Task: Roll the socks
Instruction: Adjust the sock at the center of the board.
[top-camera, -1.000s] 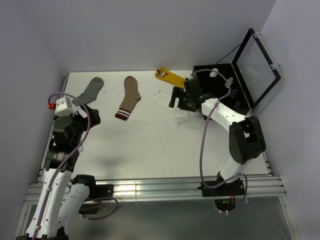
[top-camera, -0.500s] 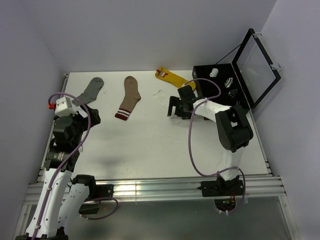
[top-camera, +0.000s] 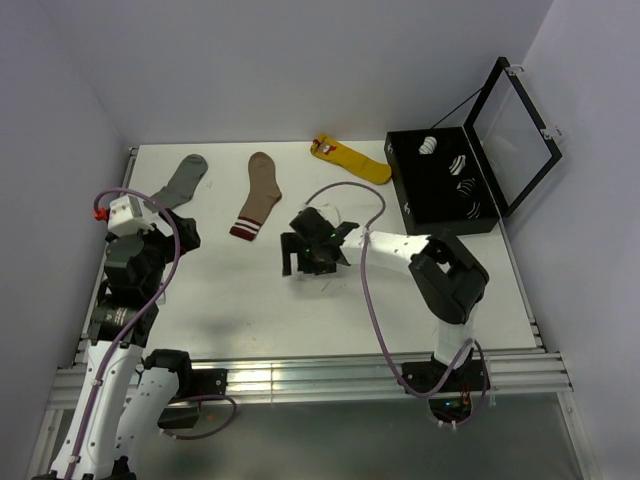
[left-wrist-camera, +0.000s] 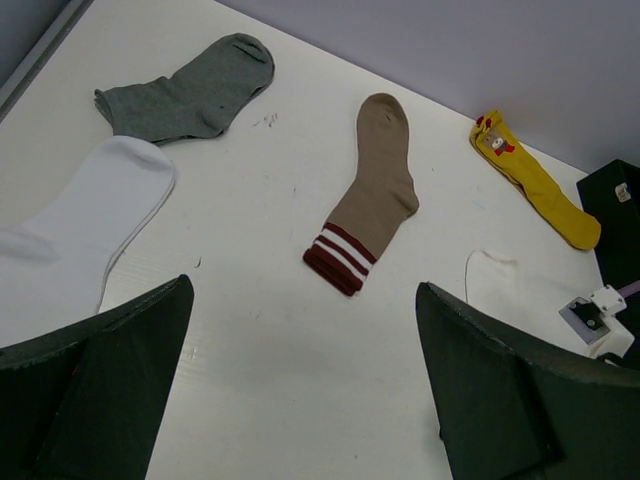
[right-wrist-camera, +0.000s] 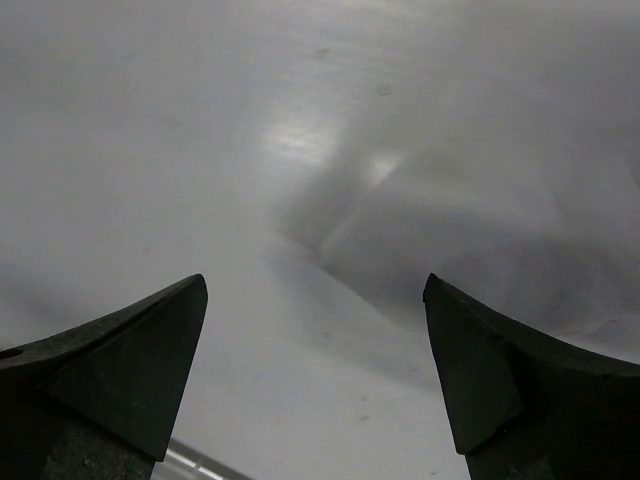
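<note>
White sock (left-wrist-camera: 85, 225), plain and flat, lies at the left side of the table (top-camera: 250, 300), under the left claw (left-wrist-camera: 305, 290). Its rounded end sits just beside the grey sock (left-wrist-camera: 190, 90), and its other end is hidden behind the claw's left finger. The second white sock (left-wrist-camera: 500, 285) lies well apart from it, right of the table's middle. Only its curved edge stands out against the white surface, so I cannot tell whether it has stripes. A white part of the right arm shows just beside it in the left wrist view.

The left claw is spread wide and holds nothing. It hangs above the table near the left edge.

The right claw (top-camera: 305, 258) reaches across to the middle of the table, in front and to the right of the brown sock (top-camera: 256, 195) with its maroon and white cuff. Its fingers are also spread wide, with nothing between them. Its own camera shows a blurred pale surface with a soft fold or edge lying under the gap. I cannot tell if that is sock or table.

The yellow sock (top-camera: 352, 160) lies at the far edge, close to the black box (top-camera: 440, 205). The box lid (top-camera: 515, 125) stands open, and small white rolled bundles (top-camera: 428, 145) with dark stripes sit inside.
</note>
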